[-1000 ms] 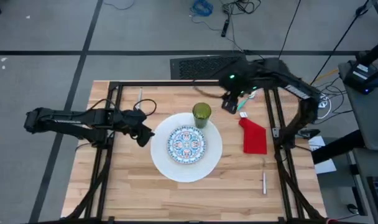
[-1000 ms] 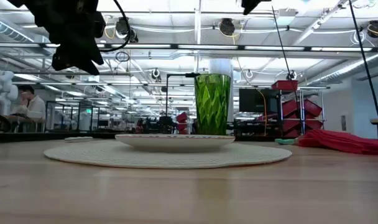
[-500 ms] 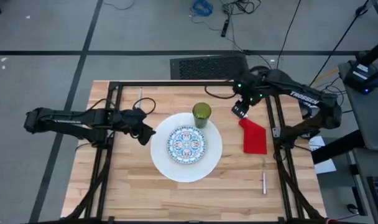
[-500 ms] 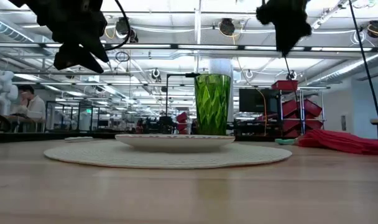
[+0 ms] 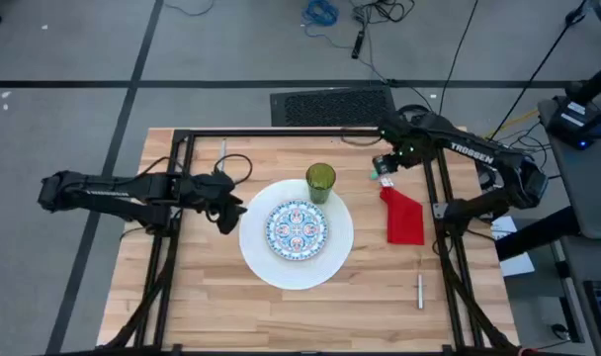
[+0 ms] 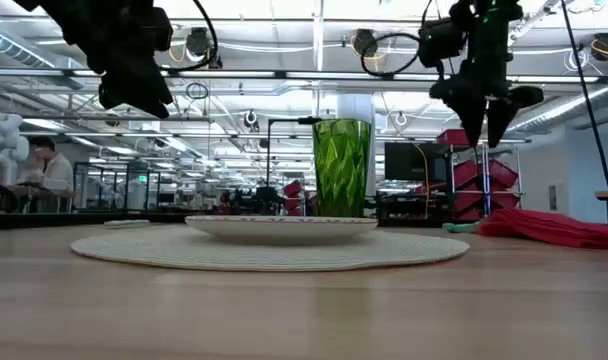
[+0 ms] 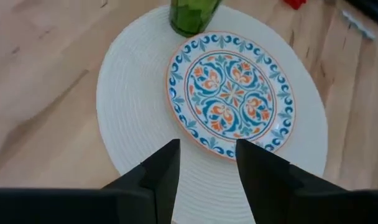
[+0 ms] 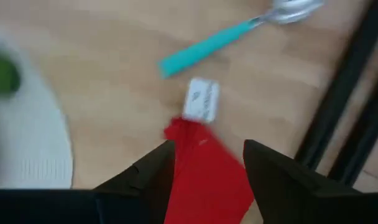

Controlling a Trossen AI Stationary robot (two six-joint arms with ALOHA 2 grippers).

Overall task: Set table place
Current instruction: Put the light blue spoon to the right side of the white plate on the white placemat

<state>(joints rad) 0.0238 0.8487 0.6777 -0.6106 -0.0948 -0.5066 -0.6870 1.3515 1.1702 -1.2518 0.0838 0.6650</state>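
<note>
We see the red cloth napkin [image 5: 403,218] lying flat on the light wooden desk [image 5: 202,297], right of the large white round plate [image 5: 256,252]. The right hand [image 5: 385,168] hovers over its far corner, fingers apart; the left hand [image 5: 228,210], also parted, waits beside the plate.

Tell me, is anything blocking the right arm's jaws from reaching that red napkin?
Nothing visible. The right gripper hangs open above the red napkin's far corner; only its white tag and the teal-handled spoon lie beyond, on bare table.

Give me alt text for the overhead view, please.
A large white plate carries a patterned plate and green tumbler; the right gripper hovers over a red napkin's corner, the left gripper beside the plate.
</note>
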